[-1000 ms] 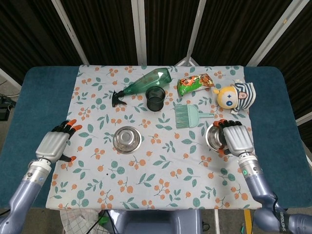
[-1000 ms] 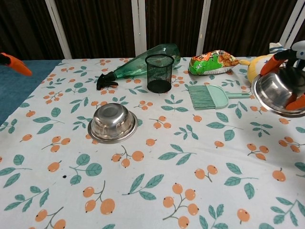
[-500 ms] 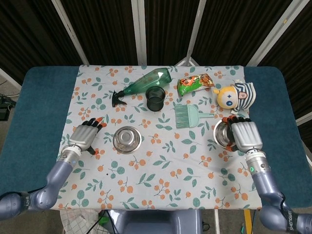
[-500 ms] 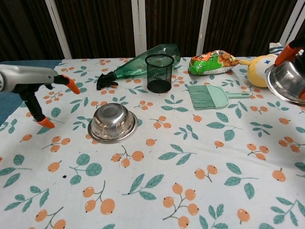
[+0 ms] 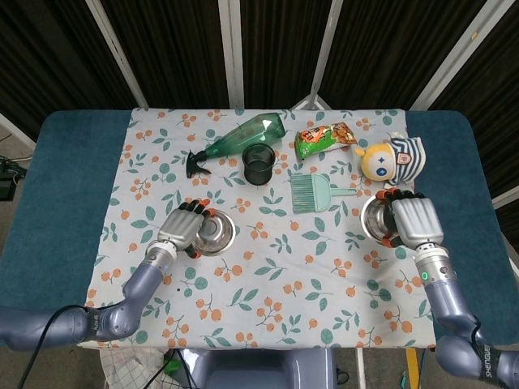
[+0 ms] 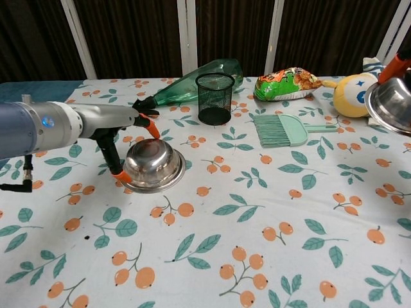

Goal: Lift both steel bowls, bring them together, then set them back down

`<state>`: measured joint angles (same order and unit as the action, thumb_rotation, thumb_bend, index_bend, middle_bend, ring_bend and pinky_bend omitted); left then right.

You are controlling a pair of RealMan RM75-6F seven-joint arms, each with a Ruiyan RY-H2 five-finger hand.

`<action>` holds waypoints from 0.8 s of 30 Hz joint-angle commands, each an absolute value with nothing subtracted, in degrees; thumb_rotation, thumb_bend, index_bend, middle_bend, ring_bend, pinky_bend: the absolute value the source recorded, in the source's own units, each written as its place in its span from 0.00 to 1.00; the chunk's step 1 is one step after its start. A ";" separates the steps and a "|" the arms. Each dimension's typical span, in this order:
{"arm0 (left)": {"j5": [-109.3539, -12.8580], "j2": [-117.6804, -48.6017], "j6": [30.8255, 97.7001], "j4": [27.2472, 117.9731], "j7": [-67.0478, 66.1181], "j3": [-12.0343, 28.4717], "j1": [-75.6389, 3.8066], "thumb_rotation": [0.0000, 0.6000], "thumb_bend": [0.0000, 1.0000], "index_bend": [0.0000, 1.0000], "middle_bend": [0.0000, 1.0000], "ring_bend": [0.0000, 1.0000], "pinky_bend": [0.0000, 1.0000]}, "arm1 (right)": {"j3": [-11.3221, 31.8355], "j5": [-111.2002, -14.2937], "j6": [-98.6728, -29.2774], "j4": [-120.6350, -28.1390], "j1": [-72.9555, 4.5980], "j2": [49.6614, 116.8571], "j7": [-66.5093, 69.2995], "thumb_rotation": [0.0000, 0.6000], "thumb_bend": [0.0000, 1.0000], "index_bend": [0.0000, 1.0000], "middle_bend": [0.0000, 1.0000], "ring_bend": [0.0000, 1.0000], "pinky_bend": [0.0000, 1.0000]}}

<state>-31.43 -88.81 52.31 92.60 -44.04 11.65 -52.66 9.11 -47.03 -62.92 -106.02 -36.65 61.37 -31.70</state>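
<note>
**Hands at both steel bowls**

The left hand (image 5: 185,228) cups the left steel bowl (image 5: 214,232), which sits on the floral cloth (image 5: 268,275) mid-counter. The right hand (image 5: 413,221) clasps the right steel bowl (image 5: 376,217), raised near the counter's right edge. Beyond stand a mesh cup (image 5: 259,163), brush (image 5: 315,193), green bottle (image 5: 243,136) and plush toy (image 5: 392,159).

Your left hand (image 5: 183,230) has swept in from the worktop's left edge and now sits against the left steel bowl (image 5: 214,231), fingers (image 6: 150,125) over its rim and thumb at its base. Your right hand (image 5: 414,221) has carried the right steel bowl (image 6: 390,106) a little farther right and higher, nearer the plush toy (image 5: 394,157).
</note>
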 commanded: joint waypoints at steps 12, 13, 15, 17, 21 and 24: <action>-32.29 -94.57 53.54 87.61 -42.20 10.61 -55.33 1.00 0.17 0.17 0.00 0.00 0.10 | 8.99 -48.00 -62.73 -105.85 -35.85 59.81 -29.22 1.00 0.16 0.29 0.27 0.36 0.29; -32.17 -94.69 53.51 87.44 -42.20 10.54 -55.45 1.00 0.16 0.17 0.00 0.00 0.10 | 8.97 -48.06 -62.74 -105.86 -35.80 59.70 -29.14 1.00 0.16 0.29 0.27 0.36 0.29; -32.01 -94.97 53.44 87.07 -42.10 10.38 -55.68 1.00 0.16 0.17 0.01 0.00 0.12 | 8.96 -48.15 -62.78 -105.91 -35.72 59.47 -28.97 1.00 0.16 0.29 0.27 0.36 0.29; -31.91 -95.16 53.28 86.79 -42.08 10.11 -55.85 1.00 0.16 0.17 0.03 0.02 0.16 | 9.01 -48.16 -62.84 -105.94 -35.69 59.35 -28.86 1.00 0.16 0.29 0.27 0.36 0.29; -31.82 -95.56 52.81 86.28 -41.57 9.68 -56.09 1.00 0.16 0.19 0.09 0.08 0.24 | 9.07 -48.20 -63.12 -106.14 -35.59 59.19 -28.70 1.00 0.15 0.29 0.27 0.36 0.29; -31.86 -95.63 52.80 86.14 -41.48 9.33 -56.26 1.00 0.16 0.21 0.12 0.10 0.28 | 9.02 -48.27 -63.36 -106.14 -35.45 59.17 -28.63 1.00 0.15 0.29 0.27 0.36 0.29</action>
